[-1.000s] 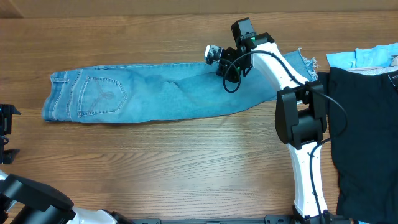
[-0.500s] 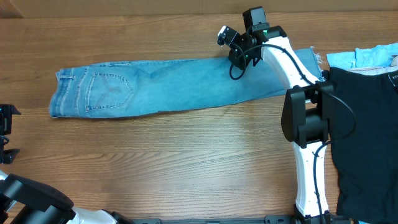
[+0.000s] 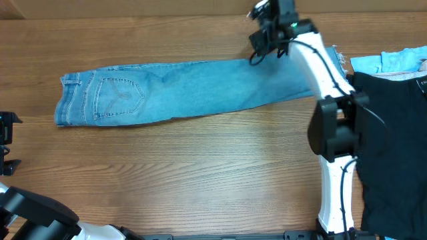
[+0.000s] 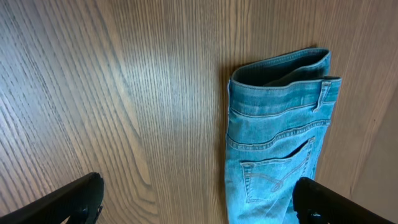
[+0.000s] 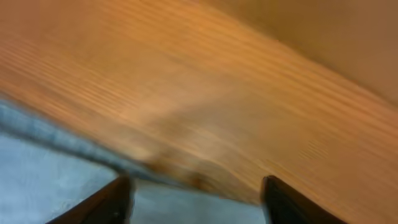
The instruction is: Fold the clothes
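The light blue jeans (image 3: pixel 193 90) lie flat and stretched out across the table, waistband and back pocket at the left, hem at the right under the right arm. My right gripper (image 3: pixel 260 13) hovers above the jeans' far edge near the back of the table. In the blurred right wrist view its fingers stand apart, the gripper (image 5: pixel 196 202) open over the denim edge (image 5: pixel 56 174) and bare wood, holding nothing. My left gripper (image 3: pixel 5 143) waits at the table's left edge, wide open (image 4: pixel 199 205). The jeans' waistband (image 4: pixel 280 81) lies ahead of it, untouched.
A black garment (image 3: pixel 393 133) covers the table's right end, with a light blue cloth (image 3: pixel 393 61) behind it. The right arm's base (image 3: pixel 290 235) stands just left of the black garment. The table's back edge runs close behind the right gripper.
The right gripper pulled the jeans leg rightward and back, straightening the jeans, then opened, let go of the denim and lifted toward the back edge. The left arm has not moved.
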Controlling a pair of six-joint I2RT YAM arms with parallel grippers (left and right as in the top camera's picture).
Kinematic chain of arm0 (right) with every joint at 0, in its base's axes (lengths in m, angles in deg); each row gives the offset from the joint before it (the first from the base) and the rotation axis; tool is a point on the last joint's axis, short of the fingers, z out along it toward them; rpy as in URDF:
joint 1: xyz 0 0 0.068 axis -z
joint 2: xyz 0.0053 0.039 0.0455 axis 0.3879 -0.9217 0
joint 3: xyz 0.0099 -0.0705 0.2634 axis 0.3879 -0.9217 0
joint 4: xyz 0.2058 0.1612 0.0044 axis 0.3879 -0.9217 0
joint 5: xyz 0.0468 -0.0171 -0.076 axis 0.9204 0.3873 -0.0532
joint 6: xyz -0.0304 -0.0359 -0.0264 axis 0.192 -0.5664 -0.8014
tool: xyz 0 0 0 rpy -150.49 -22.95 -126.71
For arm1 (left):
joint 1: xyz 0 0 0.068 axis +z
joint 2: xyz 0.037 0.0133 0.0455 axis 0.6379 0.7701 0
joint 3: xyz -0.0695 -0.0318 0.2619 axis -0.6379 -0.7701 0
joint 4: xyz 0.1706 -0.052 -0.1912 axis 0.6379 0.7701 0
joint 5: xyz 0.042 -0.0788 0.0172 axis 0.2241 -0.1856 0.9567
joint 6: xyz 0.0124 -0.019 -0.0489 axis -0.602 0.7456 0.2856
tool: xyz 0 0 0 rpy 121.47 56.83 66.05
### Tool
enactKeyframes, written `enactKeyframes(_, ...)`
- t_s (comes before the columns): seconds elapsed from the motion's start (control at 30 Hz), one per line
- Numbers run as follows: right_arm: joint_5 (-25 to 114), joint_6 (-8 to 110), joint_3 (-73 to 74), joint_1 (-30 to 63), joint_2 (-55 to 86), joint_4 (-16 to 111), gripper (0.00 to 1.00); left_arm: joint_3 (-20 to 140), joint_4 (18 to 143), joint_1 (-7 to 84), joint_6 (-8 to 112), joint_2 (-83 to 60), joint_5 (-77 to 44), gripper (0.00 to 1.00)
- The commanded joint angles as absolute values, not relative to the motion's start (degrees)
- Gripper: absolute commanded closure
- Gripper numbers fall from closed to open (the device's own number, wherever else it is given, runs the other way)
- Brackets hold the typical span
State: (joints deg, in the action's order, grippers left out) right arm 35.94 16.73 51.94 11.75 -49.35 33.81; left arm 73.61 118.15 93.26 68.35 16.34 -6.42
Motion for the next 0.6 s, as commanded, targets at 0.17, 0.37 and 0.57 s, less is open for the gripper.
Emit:
enactKeyframes(0.17, 37.6, 32.9, 55.2, 28.0, -37.1, 13.4, 0.0, 73.7, 118.0, 93.2, 68.7, 15.3, -6.4, 0.0)
enactKeyframes(0.37, 39.9, 32.8, 55.2, 32.4, -37.1, 10.0, 0.0, 73.7, 118.0, 93.2, 68.7, 15.3, -6.4, 0.0)
enactKeyframes(0.57, 39.9, 32.8, 55.2, 32.4, -37.1, 10.0, 0.0, 73.7, 118.0, 93.2, 68.7, 15.3, -6.4, 0.0)
